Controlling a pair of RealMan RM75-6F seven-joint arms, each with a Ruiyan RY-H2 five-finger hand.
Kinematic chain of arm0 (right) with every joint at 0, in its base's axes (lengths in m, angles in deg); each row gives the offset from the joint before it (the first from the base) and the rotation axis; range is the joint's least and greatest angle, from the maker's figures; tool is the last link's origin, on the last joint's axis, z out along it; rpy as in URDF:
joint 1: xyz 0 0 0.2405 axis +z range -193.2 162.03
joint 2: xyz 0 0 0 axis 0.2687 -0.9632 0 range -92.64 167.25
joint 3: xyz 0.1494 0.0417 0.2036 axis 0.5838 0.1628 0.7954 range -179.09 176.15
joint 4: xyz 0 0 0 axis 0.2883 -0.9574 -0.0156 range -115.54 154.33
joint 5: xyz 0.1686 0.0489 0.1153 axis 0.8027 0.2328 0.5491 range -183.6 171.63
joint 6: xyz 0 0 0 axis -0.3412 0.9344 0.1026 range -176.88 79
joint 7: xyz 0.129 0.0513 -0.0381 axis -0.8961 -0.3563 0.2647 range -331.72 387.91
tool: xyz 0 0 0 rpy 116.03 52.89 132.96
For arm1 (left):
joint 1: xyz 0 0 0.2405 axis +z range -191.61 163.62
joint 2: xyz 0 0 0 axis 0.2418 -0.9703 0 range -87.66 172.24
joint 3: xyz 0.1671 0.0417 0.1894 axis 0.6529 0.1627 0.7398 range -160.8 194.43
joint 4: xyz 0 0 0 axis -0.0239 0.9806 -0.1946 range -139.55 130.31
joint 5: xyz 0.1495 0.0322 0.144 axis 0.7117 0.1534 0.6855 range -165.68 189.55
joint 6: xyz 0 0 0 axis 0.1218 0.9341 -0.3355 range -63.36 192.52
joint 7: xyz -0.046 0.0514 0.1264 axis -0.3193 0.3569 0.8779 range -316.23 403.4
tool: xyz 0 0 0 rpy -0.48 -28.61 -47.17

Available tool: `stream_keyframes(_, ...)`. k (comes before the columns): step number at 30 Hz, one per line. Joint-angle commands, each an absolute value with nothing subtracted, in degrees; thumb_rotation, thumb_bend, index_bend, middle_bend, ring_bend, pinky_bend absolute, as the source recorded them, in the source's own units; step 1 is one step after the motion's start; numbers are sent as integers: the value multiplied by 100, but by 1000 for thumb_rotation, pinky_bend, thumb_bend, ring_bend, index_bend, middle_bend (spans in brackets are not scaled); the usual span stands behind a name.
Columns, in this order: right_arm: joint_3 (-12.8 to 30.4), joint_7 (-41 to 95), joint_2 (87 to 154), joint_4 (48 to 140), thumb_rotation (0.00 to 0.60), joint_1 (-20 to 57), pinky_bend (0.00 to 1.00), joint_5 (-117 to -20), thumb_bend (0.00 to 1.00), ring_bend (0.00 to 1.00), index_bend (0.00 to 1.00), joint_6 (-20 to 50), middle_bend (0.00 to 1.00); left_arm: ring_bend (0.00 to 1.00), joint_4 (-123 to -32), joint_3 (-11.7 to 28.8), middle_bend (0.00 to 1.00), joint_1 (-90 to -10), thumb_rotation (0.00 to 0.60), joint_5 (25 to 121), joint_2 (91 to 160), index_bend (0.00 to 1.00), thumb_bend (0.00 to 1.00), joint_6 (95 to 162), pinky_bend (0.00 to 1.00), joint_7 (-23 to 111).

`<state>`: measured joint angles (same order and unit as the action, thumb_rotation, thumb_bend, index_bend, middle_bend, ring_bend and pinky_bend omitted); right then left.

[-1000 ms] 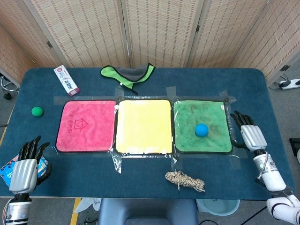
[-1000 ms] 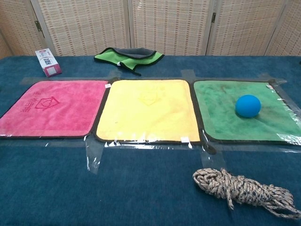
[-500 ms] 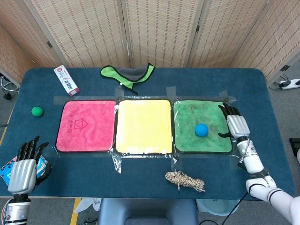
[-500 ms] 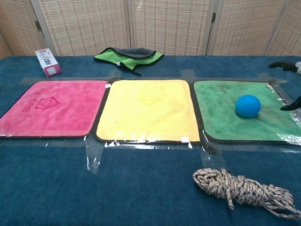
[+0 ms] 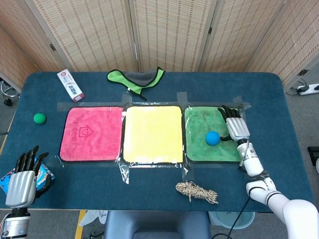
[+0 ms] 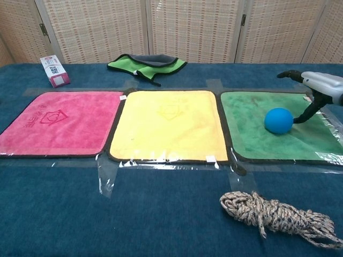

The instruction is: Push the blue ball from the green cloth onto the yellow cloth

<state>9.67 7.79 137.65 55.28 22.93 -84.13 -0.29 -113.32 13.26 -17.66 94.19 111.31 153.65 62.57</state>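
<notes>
Our right hand (image 5: 235,128), fingers spread and holding nothing, sits just at the blue ball's (image 5: 213,138) three o'clock. The ball rests on the green cloth (image 5: 199,149); the push toward the yellow cloth (image 5: 152,133) at nine o'clock remains.

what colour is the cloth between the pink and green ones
Yellow. The middle cloth is plain yellow with a dark edge, clearest in the chest view.

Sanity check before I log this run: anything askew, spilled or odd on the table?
Nothing spilled or damaged. The three cloths lie flat and taped in a row. The blue ball sits on the green cloth beside the right hand. Only untidy bits: a crumpled green bib at the back and a loose rope bundle in front.
</notes>
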Motion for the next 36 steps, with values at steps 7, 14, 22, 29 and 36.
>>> stream_keyframes(7, 979, 631, 13893, 5536, 600, 2412, 0, -8491, 141, 0, 0, 153, 0, 61, -11303, 1331, 51, -1728, 600, 9426, 11094, 193, 509, 15398, 0, 6185)
stream_keyframes(14, 1065, 581, 13867, 5889, 600, 2479, 0, -8531, 141, 0, 0, 492, 0, 61, -11300, 1329, 51, -1701, 600, 9451, 11063, 193, 509, 15434, 0, 6154)
stream_keyframes(22, 930, 700, 13348, 6713, 600, 2150, 0, -8659, 141, 0, 0, 1042, 0, 61, -11320, 1334, 51, -1682, 600, 9469, 11039, 192, 509, 15444, 0, 6161)
stream_keyframes(29, 614, 920, 12951, 7269, 600, 1896, 0, -8763, 141, 0, 0, 1015, 0, 61, -11339, 1339, 51, -1714, 600, 9504, 11052, 192, 509, 15388, 0, 6184)
stream_keyframes(36, 644, 1164, 13320, 7086, 600, 2070, 0, -8696, 138, 0, 0, 789, 0, 61, -11342, 1347, 51, -1710, 600, 9522, 11054, 193, 509, 15382, 0, 6163)
